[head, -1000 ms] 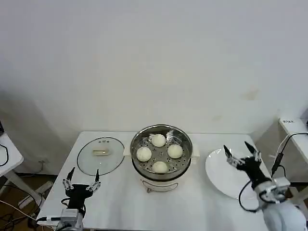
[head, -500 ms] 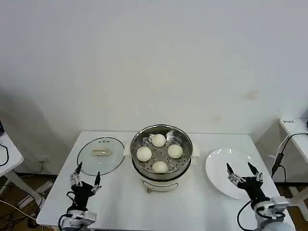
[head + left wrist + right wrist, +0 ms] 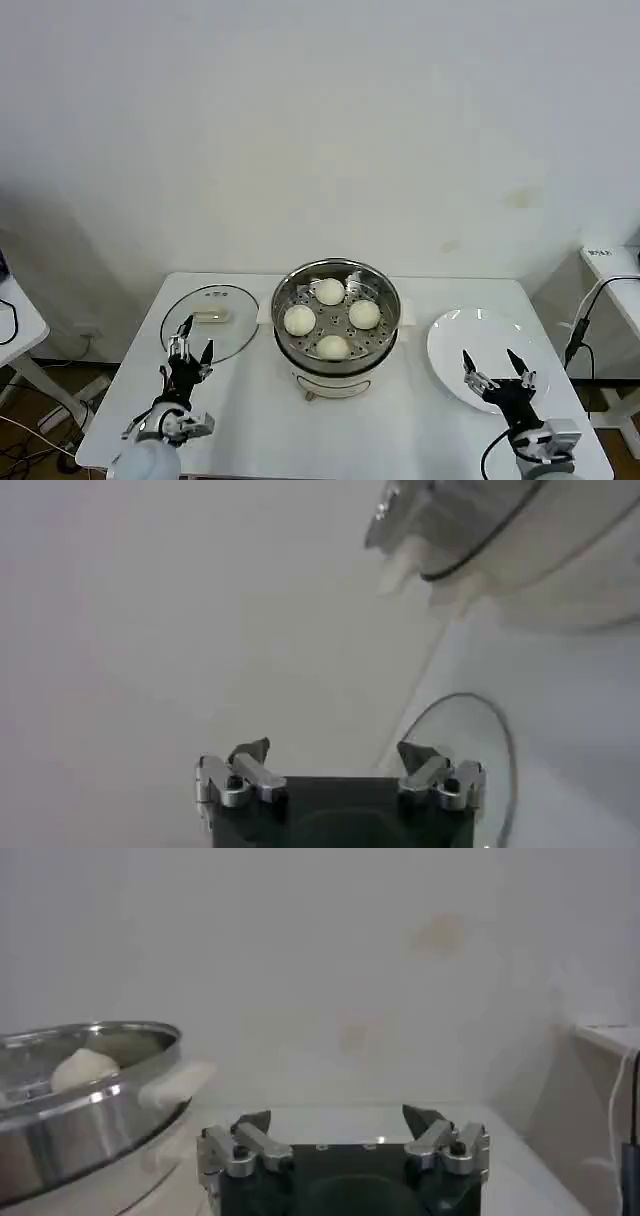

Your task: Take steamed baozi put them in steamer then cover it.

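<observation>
Head view shows a white table [image 3: 250,420] against a pale wall, with the steamer [image 3: 335,322] standing in its middle on a small white base. Four buns [image 3: 331,292] sit on the holed tray inside the steamer, spread apart from one another: one at the back, one to the left, one to the right and one at the front. The steamer is uncovered. The glass lid [image 3: 212,322] lies flat on the table just to the left of the steamer, its pale handle facing up. A white plate [image 3: 480,335] lies on the table to the right of the steamer, apart from it. The left hand [image 3: 189,340] hovers near the front edge of the lid, its fingers spread wide and holding nothing. The right hand [image 3: 495,368] hangs over the front part of the plate, fingers also spread wide and holding nothing. Left wrist view shows the left hand [image 3: 340,765] with its two fingertips well apart, the lid [image 3: 470,750] lying beyond them and the steamer [image 3: 500,530] farther off. Right wrist view shows the right hand [image 3: 342,1133] likewise spread, with the steamer [image 3: 80,1098] off to one side and one bun [image 3: 85,1068] showing above its rim.
</observation>
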Controlling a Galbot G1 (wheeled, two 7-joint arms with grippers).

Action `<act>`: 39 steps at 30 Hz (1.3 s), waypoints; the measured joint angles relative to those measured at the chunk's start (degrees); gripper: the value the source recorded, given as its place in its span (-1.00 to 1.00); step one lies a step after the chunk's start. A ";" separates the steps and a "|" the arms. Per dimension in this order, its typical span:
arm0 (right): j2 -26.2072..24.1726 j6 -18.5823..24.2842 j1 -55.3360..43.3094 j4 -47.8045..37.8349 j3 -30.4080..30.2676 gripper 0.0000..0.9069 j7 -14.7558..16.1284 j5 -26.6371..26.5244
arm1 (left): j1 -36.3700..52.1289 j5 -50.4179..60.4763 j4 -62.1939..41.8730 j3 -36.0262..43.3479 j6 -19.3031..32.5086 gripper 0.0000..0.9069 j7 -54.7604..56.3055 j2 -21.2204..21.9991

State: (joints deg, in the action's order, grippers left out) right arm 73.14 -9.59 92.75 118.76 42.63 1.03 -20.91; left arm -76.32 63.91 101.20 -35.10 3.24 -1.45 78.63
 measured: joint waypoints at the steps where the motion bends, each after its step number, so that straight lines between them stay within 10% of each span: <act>1: 0.07 0.14 0.03 -0.06 0.06 1.00 -0.16 0.45 | 0.95 0.74 -1.00 0.14 0.00 1.00 -0.15 -0.26; 39: 2.78 3.19 -0.93 -3.81 2.59 1.00 -0.46 6.19 | 23.79 13.80 -29.30 3.26 0.07 1.00 0.19 -2.42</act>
State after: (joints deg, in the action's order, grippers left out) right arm 75.92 -6.40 91.83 114.95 45.22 0.57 -14.73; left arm -52.53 77.72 71.90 -31.83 3.31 -1.26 76.21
